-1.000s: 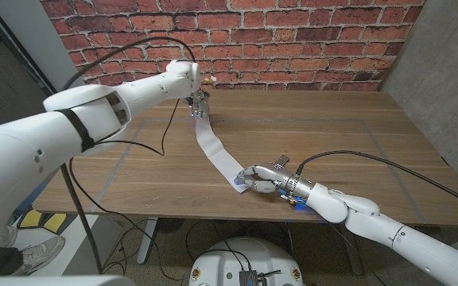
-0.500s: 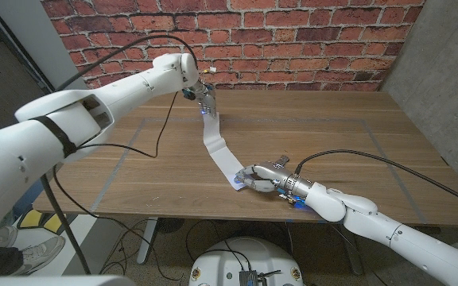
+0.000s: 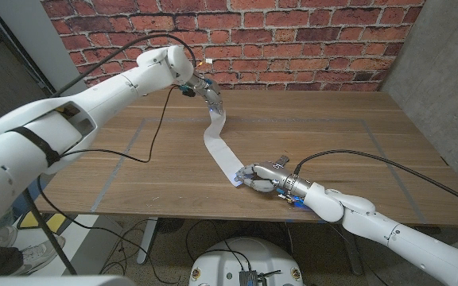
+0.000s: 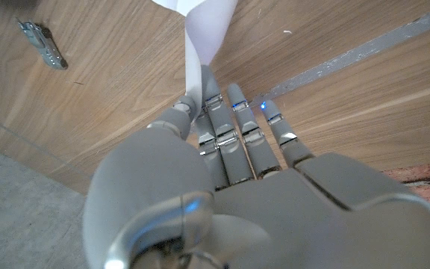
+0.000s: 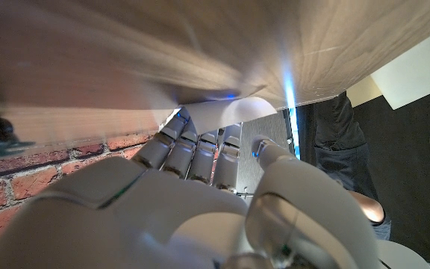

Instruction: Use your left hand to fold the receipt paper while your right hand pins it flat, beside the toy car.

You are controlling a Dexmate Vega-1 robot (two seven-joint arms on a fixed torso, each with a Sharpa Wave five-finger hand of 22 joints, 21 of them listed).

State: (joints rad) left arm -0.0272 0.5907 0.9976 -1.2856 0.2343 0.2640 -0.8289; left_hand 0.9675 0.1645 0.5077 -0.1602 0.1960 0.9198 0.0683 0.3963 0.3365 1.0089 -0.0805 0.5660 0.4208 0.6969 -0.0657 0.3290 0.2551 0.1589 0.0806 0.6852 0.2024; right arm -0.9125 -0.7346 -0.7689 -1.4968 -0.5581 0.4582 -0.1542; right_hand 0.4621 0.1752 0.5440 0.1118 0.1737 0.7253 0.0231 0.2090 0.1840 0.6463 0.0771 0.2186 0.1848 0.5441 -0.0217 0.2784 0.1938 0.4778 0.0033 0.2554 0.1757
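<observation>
- The receipt paper (image 3: pixel 220 145) is seen in the head view as a long white strip across the counter (image 3: pixel 332 143), its far end lifted.
- That far end is pinched by the left hand (image 3: pixel 210 94); the grip between thumb and fingers (image 4: pixel 213 112) is made plain in the left wrist view.
- The near end is pressed down by the right hand (image 3: pixel 262 177), fingers curled over it.
- A curled paper edge is added by the right wrist view.

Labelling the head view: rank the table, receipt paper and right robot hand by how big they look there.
1. Table
2. Receipt paper
3. Right robot hand, though similar to the paper in area, so this order is unsure.
</observation>
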